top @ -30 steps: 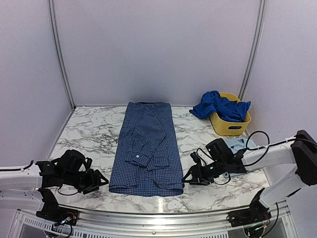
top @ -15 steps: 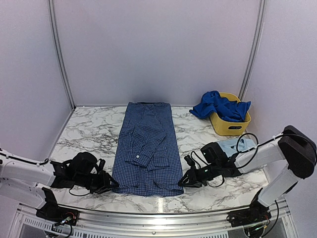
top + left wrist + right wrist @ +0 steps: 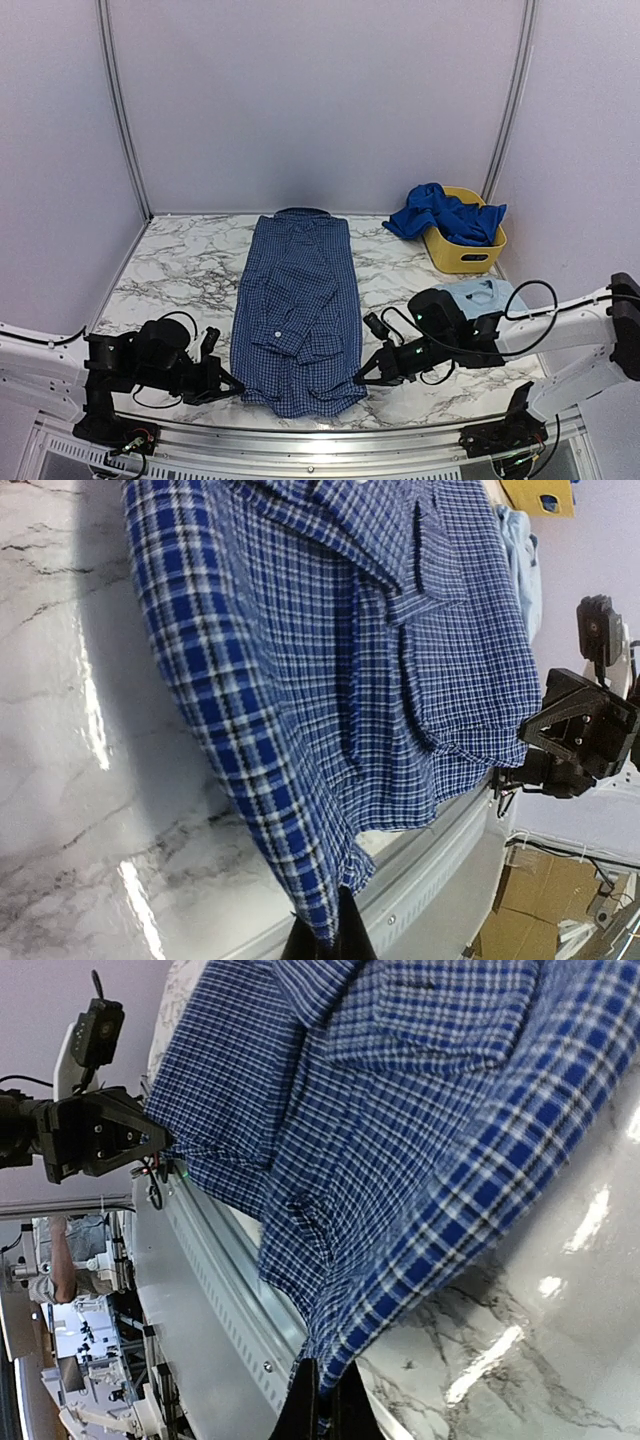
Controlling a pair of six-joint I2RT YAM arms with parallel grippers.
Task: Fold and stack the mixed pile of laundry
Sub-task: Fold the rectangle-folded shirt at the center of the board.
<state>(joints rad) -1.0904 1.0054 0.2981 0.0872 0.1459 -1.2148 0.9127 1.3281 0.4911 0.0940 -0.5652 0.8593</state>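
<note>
A white-veined marble table (image 3: 180, 262) enclosed by pale partition walls (image 3: 320, 100), seen from above and from both wrists. The navy-and-white check shirt (image 3: 296, 310) lies flat at the table's centre, its long axis running from the near edge toward the back wall, collar end farthest from the arms. The left gripper (image 3: 232, 388) is closed on the shirt's near-left hem corner, and the right gripper (image 3: 360, 378) is closed on the near-right corner. In each wrist view the checked cloth rises off the marble into pinched fingertips, though these sit at the frame's bottom edge, so the depth of each bite is uncertain. The whole garment therefore lies ahead of both grippers, between them, with neither arm nearer than the other. A hem-to-collar fold would probably need both corners carried forward together along that axis. A royal-blue piece (image 3: 440, 215) spills from the yellow basket (image 3: 465, 258) at the far right, and a pale sky-blue T-shirt (image 3: 482, 293) lies just in front of it, beside the right arm.
</note>
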